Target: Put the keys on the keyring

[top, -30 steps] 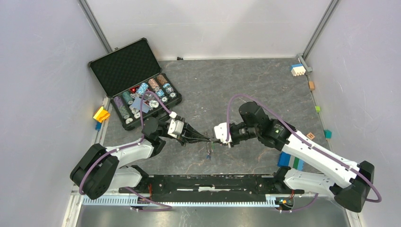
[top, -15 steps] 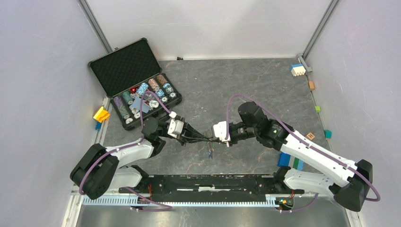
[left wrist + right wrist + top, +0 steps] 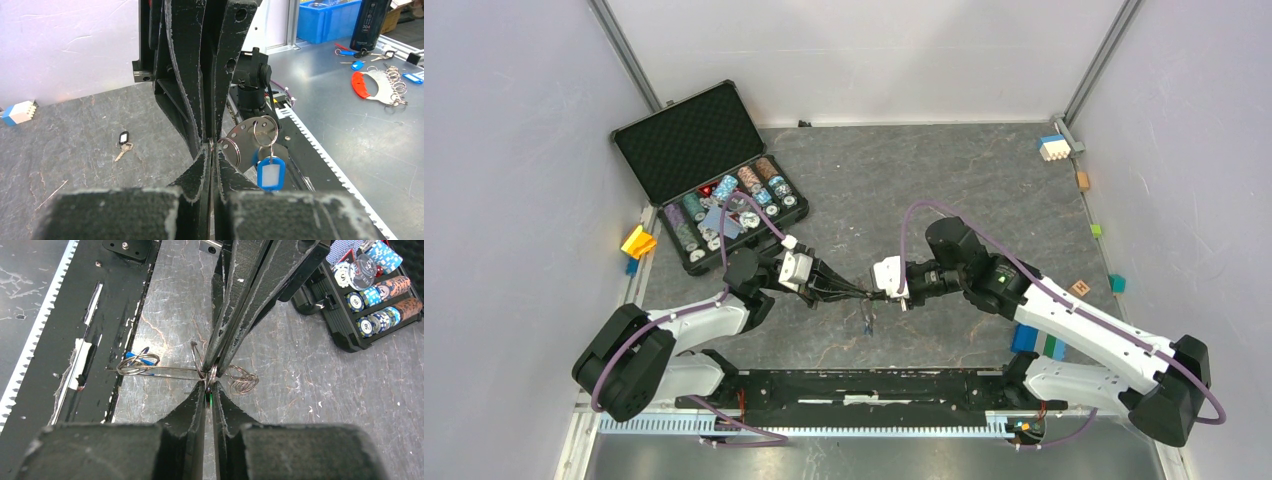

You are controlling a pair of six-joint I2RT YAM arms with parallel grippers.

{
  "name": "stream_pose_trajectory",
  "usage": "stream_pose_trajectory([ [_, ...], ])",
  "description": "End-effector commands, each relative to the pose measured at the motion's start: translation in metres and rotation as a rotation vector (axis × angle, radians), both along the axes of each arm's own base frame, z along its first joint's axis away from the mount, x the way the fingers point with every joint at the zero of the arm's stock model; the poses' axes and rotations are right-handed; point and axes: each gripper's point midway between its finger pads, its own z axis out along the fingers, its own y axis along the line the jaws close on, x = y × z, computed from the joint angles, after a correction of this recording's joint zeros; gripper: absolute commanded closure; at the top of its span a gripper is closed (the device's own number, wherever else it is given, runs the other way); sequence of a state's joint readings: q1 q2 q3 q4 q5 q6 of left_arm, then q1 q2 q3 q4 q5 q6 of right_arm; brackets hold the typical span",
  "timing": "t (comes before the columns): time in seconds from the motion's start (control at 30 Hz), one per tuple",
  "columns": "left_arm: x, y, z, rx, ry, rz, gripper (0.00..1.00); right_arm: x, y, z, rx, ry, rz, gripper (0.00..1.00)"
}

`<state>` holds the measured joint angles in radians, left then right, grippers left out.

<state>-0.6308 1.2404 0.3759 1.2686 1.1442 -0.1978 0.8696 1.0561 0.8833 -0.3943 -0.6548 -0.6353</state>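
Keyring (image 3: 172, 371) hangs where left hand (image 3: 211, 150) meets right hand (image 3: 209, 390).

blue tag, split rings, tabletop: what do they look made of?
Blue tag: glossy moulded plastic by its sheen and rounded edge, framing a white insert, probably paper.
Rings: thin bright wire with sharp highlights, so metal, likely steel.
Tabletop: matte grey with pale stone-like veining. It could be slate or a printed mat or laminate; the look leaves it open.

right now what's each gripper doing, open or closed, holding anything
left gripper: closed on the keyring
right gripper: closed on what looks like the green-tagged key
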Motion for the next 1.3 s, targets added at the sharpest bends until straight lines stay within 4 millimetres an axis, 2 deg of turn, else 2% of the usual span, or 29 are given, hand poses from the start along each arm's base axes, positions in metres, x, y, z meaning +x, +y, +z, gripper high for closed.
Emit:
stream_pose_trajectory([
  [0.0, -0.001, 0.0, 0.02, -0.057, -0.042, 0.009, 0.98, 0.003, 0.004, 0.01, 0.041, -0.015, -0.003, 0.88],
  [0.93, 0.001, -0.001, 0.018, -0.054, -0.041, 0.017, 0.98, -0.001, 0.001, 0.021, 0.083, 0.008, 0.014, 0.83],
  [1.27, 0.0, 0.0, 0.018, -0.054, -0.039, 0.016, 0.98, 0.003, 0.001, 0.014, 0.071, 0.017, -0.004, 0.85],
])
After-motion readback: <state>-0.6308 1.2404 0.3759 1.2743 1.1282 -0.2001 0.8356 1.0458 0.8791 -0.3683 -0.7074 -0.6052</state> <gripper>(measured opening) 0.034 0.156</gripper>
